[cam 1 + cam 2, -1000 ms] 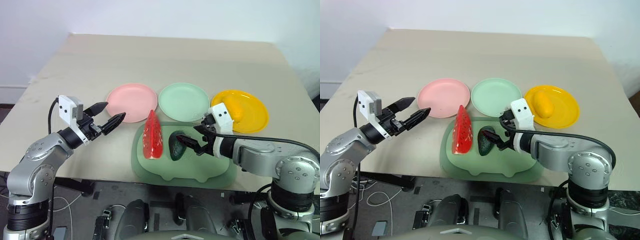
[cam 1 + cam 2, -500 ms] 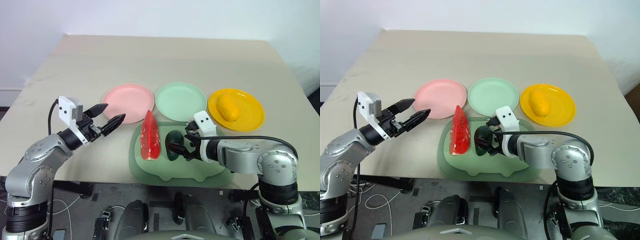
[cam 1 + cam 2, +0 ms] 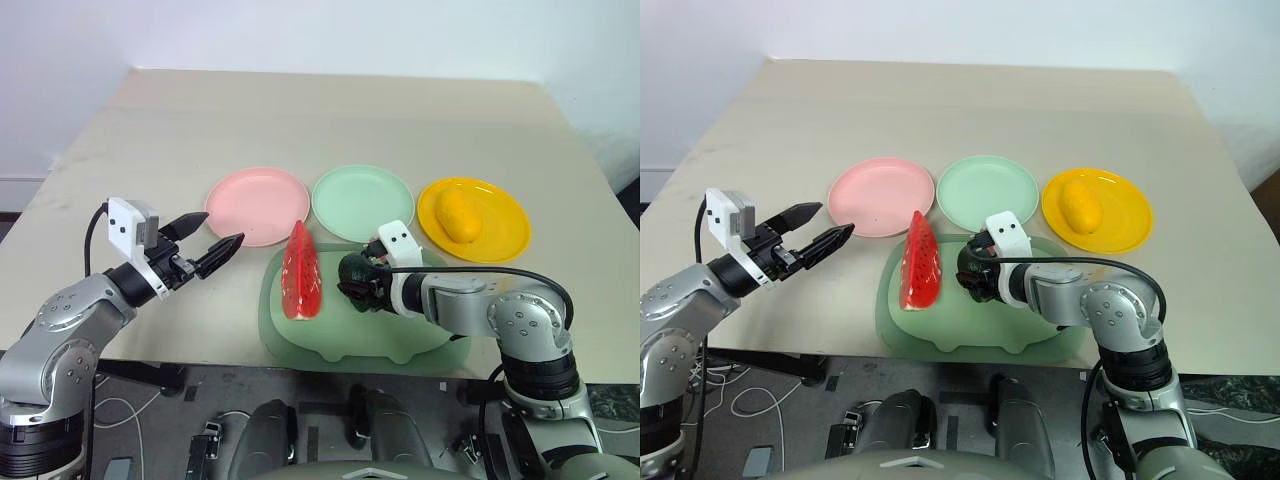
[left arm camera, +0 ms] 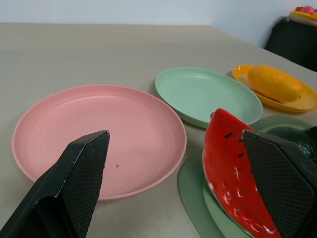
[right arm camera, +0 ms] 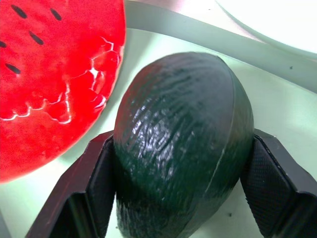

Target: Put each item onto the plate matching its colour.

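The dark green bumpy avocado (image 5: 183, 144) lies on the green mat (image 3: 400, 340), and my right gripper (image 3: 362, 285) is shut on it, one finger on each side. The red watermelon slice (image 3: 301, 272) stands on the mat just left of it. The yellow-orange fruit (image 3: 458, 216) rests on the yellow plate (image 3: 505, 215). The pink plate (image 3: 257, 204) and the mint green plate (image 3: 362, 202) hold nothing. My left gripper (image 3: 222, 228) hovers open at the left, pointing toward the pink plate and the watermelon.
The three plates stand in a row behind the mat on a beige table (image 3: 330, 120). The mat's front edge reaches the table's near edge. Bare tabletop stretches behind the plates and to the left.
My right gripper came down over the avocado and shut on it. The left gripper stayed where it was, still open.
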